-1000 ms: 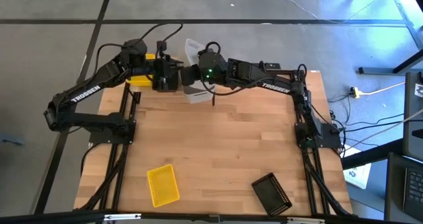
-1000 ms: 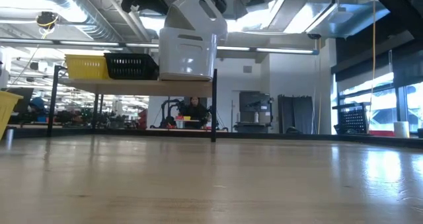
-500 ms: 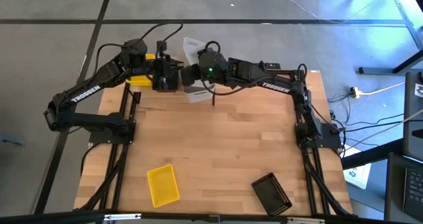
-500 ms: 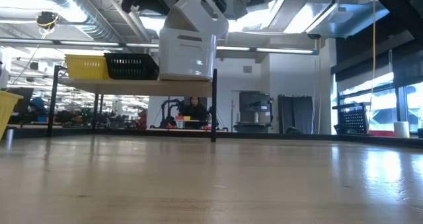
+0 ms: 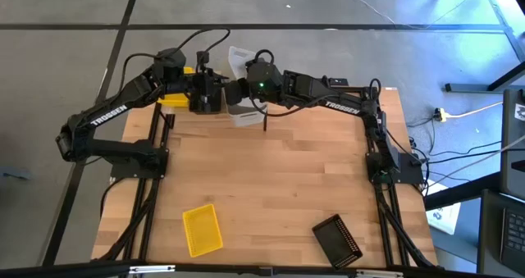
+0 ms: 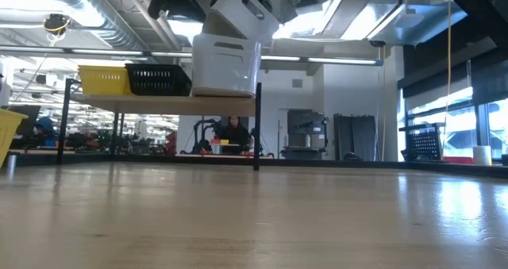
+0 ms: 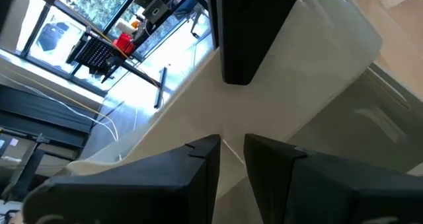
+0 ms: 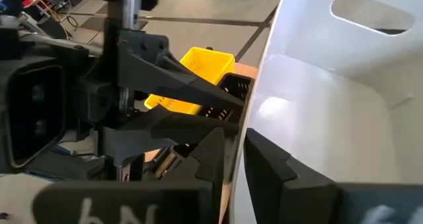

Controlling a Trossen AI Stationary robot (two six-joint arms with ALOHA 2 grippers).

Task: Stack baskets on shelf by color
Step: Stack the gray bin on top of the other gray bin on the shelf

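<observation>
1. At the far edge of the table, over the shelf (image 6: 159, 104): both grippers meeting on one tilted white basket (image 6: 242, 9).
2. Held above a second white basket (image 6: 225, 65), which sits upright on the shelf board hard against the black upright (image 6: 258, 126); lower corner of the held basket dipping into or just over the seated one's mouth, contact not certain.
3. Right gripper (image 8: 236, 159) pinched nearly closed on the near rim of the white basket (image 8: 317, 112), one finger inside the wall, one outside.
4. Left gripper (image 7: 231, 159) likewise narrowed to a thin gap, clamped on an edge of the same white basket (image 7: 297, 85).
5. Tilted with its gripped rim raised toward the left arm's side, low side toward the right arm's side; long axis not yet in line with the seated basket.
6. Judged next: level the raised side and lower straight down so the two walls nest.
7. Along the shelf toward the left arm: black basket (image 6: 157, 79), then yellow basket (image 6: 103, 80), each just beside its neighbour.
8. Well apart, near the front edge of the table: a yellow basket (image 5: 202, 229) and a black basket (image 5: 337, 239), not yet shelved.
</observation>
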